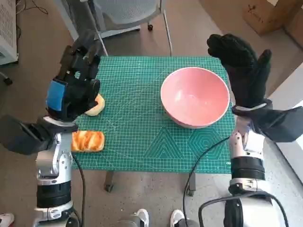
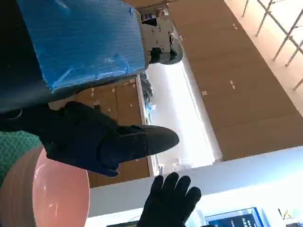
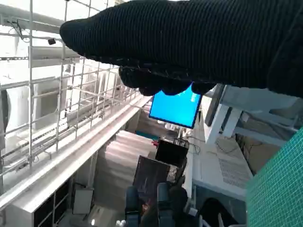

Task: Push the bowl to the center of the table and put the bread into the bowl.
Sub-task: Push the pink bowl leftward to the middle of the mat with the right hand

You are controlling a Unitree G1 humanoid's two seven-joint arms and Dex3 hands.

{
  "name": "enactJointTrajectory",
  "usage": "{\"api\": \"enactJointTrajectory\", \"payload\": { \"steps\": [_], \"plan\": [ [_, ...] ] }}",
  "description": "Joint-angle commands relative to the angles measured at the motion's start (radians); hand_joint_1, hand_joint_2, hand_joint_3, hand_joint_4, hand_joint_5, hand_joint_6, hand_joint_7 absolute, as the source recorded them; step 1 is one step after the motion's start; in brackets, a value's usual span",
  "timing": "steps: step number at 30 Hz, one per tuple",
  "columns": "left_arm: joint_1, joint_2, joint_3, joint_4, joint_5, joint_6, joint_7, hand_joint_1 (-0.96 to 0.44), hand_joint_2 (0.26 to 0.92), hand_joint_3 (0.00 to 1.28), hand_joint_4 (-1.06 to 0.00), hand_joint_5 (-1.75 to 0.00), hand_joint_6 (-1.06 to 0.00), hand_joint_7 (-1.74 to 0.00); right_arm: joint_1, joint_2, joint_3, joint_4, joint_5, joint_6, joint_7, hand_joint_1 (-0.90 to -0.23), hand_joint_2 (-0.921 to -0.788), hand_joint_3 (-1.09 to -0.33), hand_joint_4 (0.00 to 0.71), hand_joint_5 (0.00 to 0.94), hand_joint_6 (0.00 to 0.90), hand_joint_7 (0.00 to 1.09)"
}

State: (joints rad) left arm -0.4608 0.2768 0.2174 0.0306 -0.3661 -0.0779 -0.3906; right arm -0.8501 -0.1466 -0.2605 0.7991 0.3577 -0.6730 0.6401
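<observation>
One glossy pink bowl (image 1: pixel 195 97) sits beside the empty, spread right hand (image 1: pixel 244 71); two golden bread pieces (image 1: pixel 87 140) lie under the empty, loosely open left hand (image 1: pixel 73 87).

the bowl (image 1: pixel 195 97) sits on the mat's (image 1: pixel 142 137) right half, with the right hand (image 1: pixel 242 68) raised just beside it. two breads lie at the left edge (one (image 1: pixel 87 141) nearer the robot, one (image 1: pixel 96 105) behind it, partly under the left hand (image 1: pixel 73 90)).

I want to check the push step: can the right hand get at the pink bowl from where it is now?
Probably yes. The right hand is raised, open and empty, just beside the bowl on its outer side, and nothing lies between them. It should only need to come down against the rim.
</observation>
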Motion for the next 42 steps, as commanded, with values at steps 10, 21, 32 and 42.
{"api": "enactJointTrajectory", "payload": {
  "steps": [10, 21, 32, 42],
  "plan": [
    [0.000, -0.005, -0.002, -0.020, -0.002, 0.003, 0.010, -0.69, 0.921, 0.52, -0.05, -0.01, 0.00, -0.40, 0.005, 0.002, 0.005, -0.006, 0.000, 0.012, -0.014, -0.607, -0.921, -0.562, 0.259, 0.004, 0.402, 0.01],
    [-0.003, -0.004, 0.000, -0.011, -0.012, 0.002, 0.000, -0.67, 0.921, 0.53, -0.03, 0.00, 0.00, -0.36, 0.004, 0.001, 0.008, -0.006, -0.001, 0.016, -0.018, -0.610, -0.921, -0.563, 0.259, 0.003, 0.403, 0.01],
    [0.002, -0.008, 0.006, -0.010, -0.020, 0.004, -0.006, -0.67, 0.921, 0.52, -0.04, 0.00, 0.00, -0.36, 0.003, 0.000, 0.006, 0.000, -0.003, 0.011, -0.020, -0.611, -0.921, -0.563, 0.260, 0.002, 0.404, 0.00],
    [0.024, -0.014, 0.013, -0.018, -0.023, 0.006, 0.005, -0.66, 0.921, 0.51, -0.04, 0.00, 0.00, -0.35, -0.071, -0.107, -0.064, 0.234, -0.008, 0.001, -0.045, -0.618, -0.921, -0.572, 0.256, 0.001, 0.395, 0.00]
  ]
}}
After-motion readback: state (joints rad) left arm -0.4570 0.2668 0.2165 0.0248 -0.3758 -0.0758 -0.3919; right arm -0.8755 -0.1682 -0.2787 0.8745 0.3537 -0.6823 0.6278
